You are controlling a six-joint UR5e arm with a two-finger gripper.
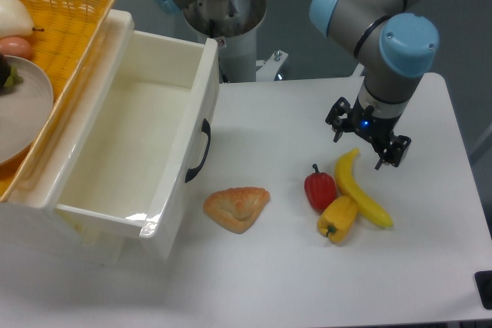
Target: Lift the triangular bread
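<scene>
Bread (237, 208), triangular and lying on the table (292, 282) near the drawer (146, 151), sits well left of the gripper (367, 142), which hangs released and empty above the banana (361, 188), so a hasty descent risks seizing that or a pepper (320, 190) instead.

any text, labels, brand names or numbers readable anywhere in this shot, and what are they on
None can be read.
The hand shows only a small blue light, no lettering.
The white drawer, the triangular bread, the banana and both peppers carry no visible label or sticker.
The arm's grey and blue housings show no legible brand mark in this view.
</scene>
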